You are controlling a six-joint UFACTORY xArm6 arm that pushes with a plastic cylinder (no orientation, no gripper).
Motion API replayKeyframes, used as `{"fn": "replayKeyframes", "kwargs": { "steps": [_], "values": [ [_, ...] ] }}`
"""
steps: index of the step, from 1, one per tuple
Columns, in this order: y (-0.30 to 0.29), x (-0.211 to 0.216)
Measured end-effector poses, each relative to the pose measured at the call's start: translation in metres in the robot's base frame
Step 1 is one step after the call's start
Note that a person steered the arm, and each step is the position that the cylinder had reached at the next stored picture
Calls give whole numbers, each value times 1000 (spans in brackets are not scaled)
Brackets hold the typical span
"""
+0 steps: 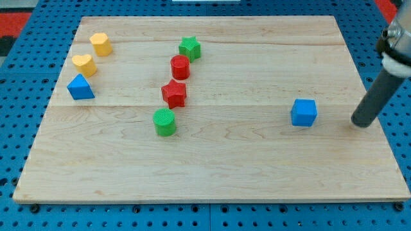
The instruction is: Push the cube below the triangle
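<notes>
A pale wooden board (212, 173) on blue pegboard carries the blocks; there are no fingers, only a rod whose state does not apply. To the left of my tip (361, 124), near it, sits the blue cube (304, 112); the blue triangle (80, 87) lies far left. Judged best practice: contact the cube's right face squarely, push leftward, steering below the green cylinder (165, 122); the rod leans in from upper right.

A pale wooden table (212, 173) of long planks fills most of the view, its grain running left to right. Around the table on every side lies a blue pegboard (19, 128) dotted with holes. Beyond the table's top-left corner shows a red patch (19, 16). Light is even and soft.
</notes>
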State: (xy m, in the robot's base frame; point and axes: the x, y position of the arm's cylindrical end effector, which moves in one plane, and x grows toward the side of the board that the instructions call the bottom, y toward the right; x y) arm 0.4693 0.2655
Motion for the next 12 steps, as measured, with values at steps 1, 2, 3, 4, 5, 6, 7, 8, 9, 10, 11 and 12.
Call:
{"fn": "replayKeyframes", "kwargs": {
  "steps": [1,2,3,4,5,6,7,8,9,10,11,12],
  "values": [
    [-25,6],
    [-67,52],
    [-40,14],
    [-90,-22],
    [-147,21],
    [-190,81],
    [-237,88],
    [-313,90],
    [-279,86],
    [-268,60],
    [-339,60],
    [-431,60]
  ]
}}
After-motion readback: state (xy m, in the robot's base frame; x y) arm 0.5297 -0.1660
